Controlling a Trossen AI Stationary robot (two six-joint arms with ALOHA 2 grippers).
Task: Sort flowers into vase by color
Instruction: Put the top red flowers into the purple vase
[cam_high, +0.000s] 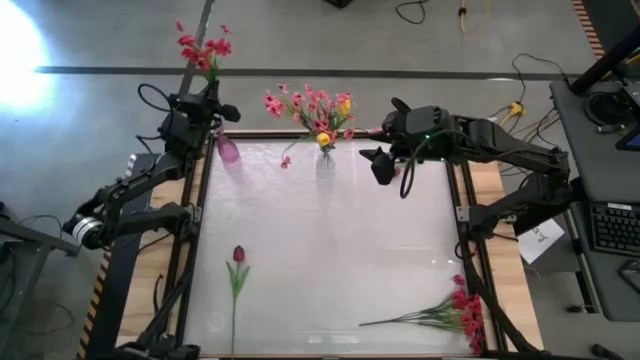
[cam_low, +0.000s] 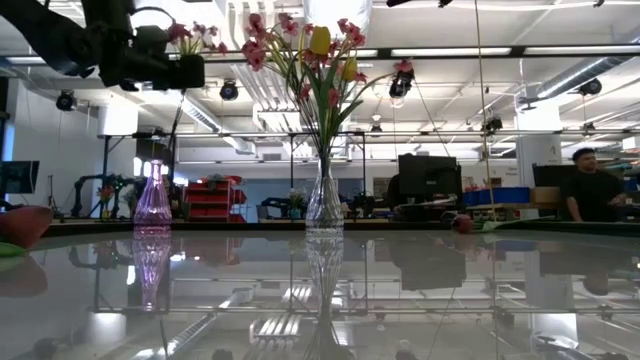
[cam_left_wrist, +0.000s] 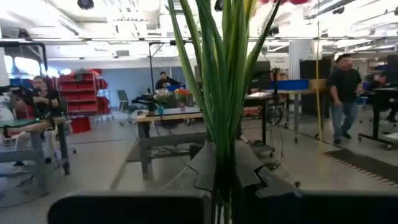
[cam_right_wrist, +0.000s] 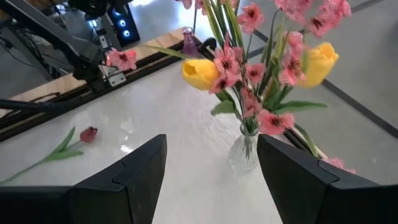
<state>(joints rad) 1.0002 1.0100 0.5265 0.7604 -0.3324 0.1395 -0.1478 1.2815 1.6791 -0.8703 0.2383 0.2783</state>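
Observation:
My left gripper (cam_high: 208, 100) is shut on a spray of red flowers (cam_high: 202, 48), high over the table's far left corner, above the empty purple vase (cam_high: 228, 150). The spray's green stems (cam_left_wrist: 225, 93) rise between the fingers in the left wrist view. A clear vase (cam_high: 325, 165) at the far middle holds pink sprays and yellow buds (cam_right_wrist: 202, 73). My right gripper (cam_high: 385, 165) is open and empty, just right of the clear vase (cam_right_wrist: 244, 152). A dark-red bud (cam_high: 238, 256) lies on the table at the near left. Another red spray (cam_high: 455, 310) lies at the near right. My left gripper pinches the bundle of green stems (cam_left_wrist: 224, 146) between its two fingers, low on the spray. The fingers are about level and lie across the stems. The spray (cam_low: 190, 35) stands upright above the fingers, lifted clear of the table and the purple vase.
A pink blossom (cam_high: 286, 160) from the clear vase hangs above the table between the two vases. Black frame rails (cam_high: 195, 230) run along the table's left and right sides. People and workbenches (cam_left_wrist: 341, 93) show in the room beyond. The glossy middle of the table (cam_high: 340, 250) holds nothing.

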